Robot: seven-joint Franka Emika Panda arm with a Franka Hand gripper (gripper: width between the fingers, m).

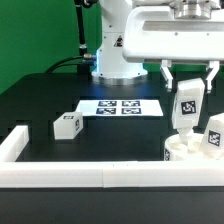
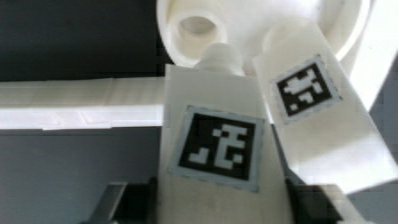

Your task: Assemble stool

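My gripper [image 1: 188, 88] is shut on a white stool leg [image 1: 187, 108] and holds it upright over the round white seat [image 1: 185, 152], at the exterior view's right. In the wrist view the gripper [image 2: 222, 207] clamps the tagged leg [image 2: 222, 140], and the leg's far end is still short of a hole in the seat [image 2: 192, 30]. A second leg [image 1: 213, 135] stands on the seat beside it and shows in the wrist view [image 2: 311, 100]. A third leg [image 1: 68, 123] lies loose on the table at the exterior view's left.
The marker board [image 1: 120, 107] lies flat in front of the arm's base. The long white border rail [image 1: 100, 178] runs along the front edge and up the left side [image 1: 15, 145]. It also shows in the wrist view [image 2: 80, 100], close by the seat.
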